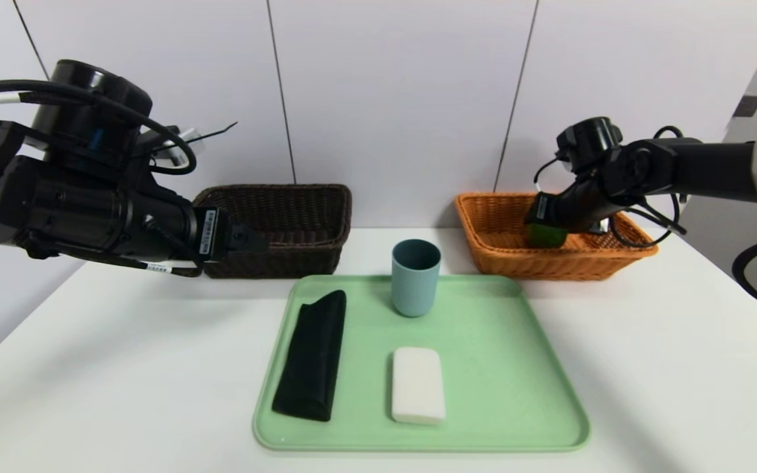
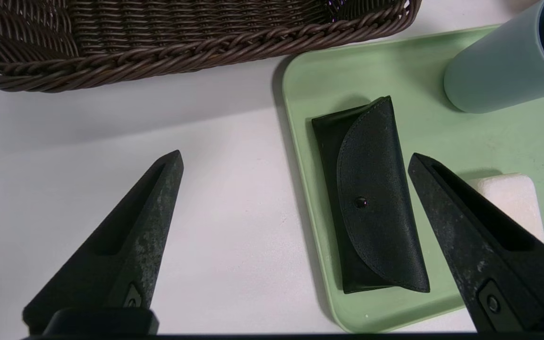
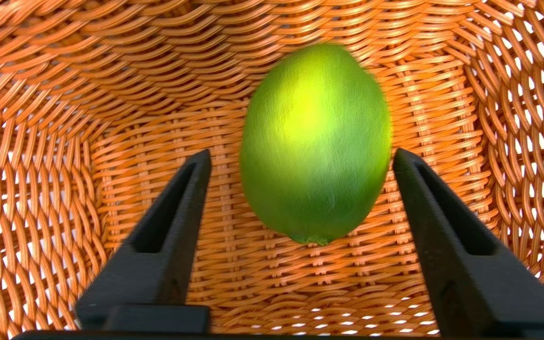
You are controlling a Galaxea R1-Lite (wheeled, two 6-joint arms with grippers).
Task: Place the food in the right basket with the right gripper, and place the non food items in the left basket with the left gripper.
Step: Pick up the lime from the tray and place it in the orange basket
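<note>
The right gripper (image 3: 302, 153) is down in the orange basket (image 1: 529, 263), at about two o'clock in the head view, its jaws apart with the lime (image 3: 317, 141) between their tips; in the head view its wrist covers the lime's top and part of the basket. Whether the lime's far side touches the basket floor cannot be told. The left gripper (image 2: 295, 153) hangs at about ten o'clock, jaws wide apart and nothing between them, hiding the near left corner of the dark basket (image 1: 280, 259), whose edges are cut off in the left wrist view. On the green tray (image 1: 497, 368), the cup (image 1: 413, 282) stands upright near twelve o'clock, the black case (image 1: 313, 358) lies at about nine, and the white block (image 1: 418, 384) near six, partly covered by a fingertip in the left wrist view.
</note>
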